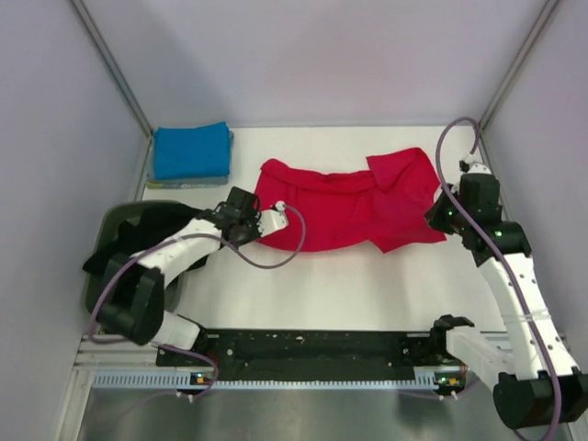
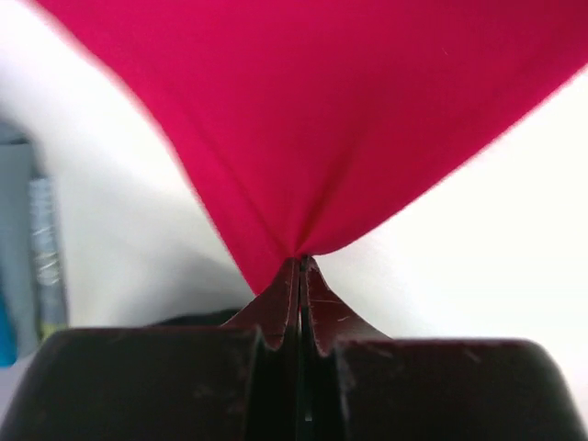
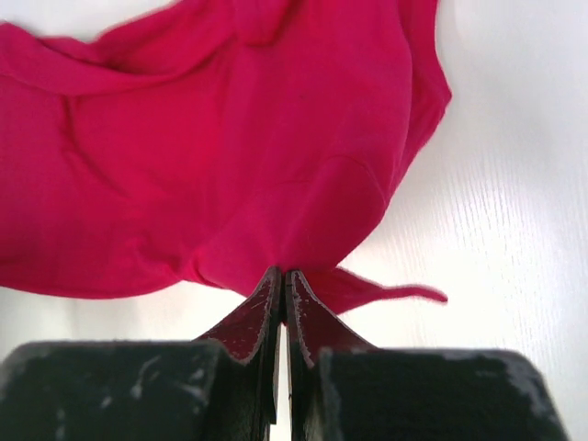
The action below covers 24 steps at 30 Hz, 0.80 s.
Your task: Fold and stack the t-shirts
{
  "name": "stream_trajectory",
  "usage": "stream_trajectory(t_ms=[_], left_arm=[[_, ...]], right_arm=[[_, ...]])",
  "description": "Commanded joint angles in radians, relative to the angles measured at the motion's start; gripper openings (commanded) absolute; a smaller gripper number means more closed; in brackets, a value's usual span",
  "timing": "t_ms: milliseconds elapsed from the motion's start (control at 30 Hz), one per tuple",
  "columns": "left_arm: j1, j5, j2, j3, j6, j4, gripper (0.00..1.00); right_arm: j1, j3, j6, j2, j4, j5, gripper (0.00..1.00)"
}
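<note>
A bright red t-shirt [image 1: 344, 204] lies rumpled across the middle of the white table. My left gripper [image 1: 262, 223] is shut on its left edge, and the cloth [image 2: 312, 119] fans out from the pinched fingertips [image 2: 303, 262]. My right gripper [image 1: 439, 219] is shut on the shirt's right edge, the red cloth [image 3: 230, 156] bunched just past the closed tips [image 3: 281, 273]. A folded blue t-shirt [image 1: 191, 152] sits at the back left corner. Black cloth [image 1: 129, 241] hangs in and over the tub at the left.
A dark grey-green plastic tub [image 1: 95, 276] stands at the left edge beside my left arm. Grey walls close in the table on both sides and at the back. A black rail [image 1: 312, 347] runs along the near edge between the arm bases.
</note>
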Motion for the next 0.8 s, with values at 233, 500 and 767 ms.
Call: stream_trajectory(t_ms=[233, 500, 767], left_arm=[[0.005, 0.04, -0.488, 0.599, -0.249, -0.637, 0.0], [0.004, 0.067, -0.624, 0.9, -0.312, -0.703, 0.0], [0.004, 0.004, -0.576, 0.807, -0.341, -0.581, 0.0]], right_arm=[[-0.009, 0.589, -0.096, -0.193, -0.254, -0.059, 0.0], [-0.009, 0.913, -0.107, -0.19, -0.334, -0.089, 0.0], [-0.009, 0.917, -0.098, -0.052, -0.274, -0.08, 0.0]])
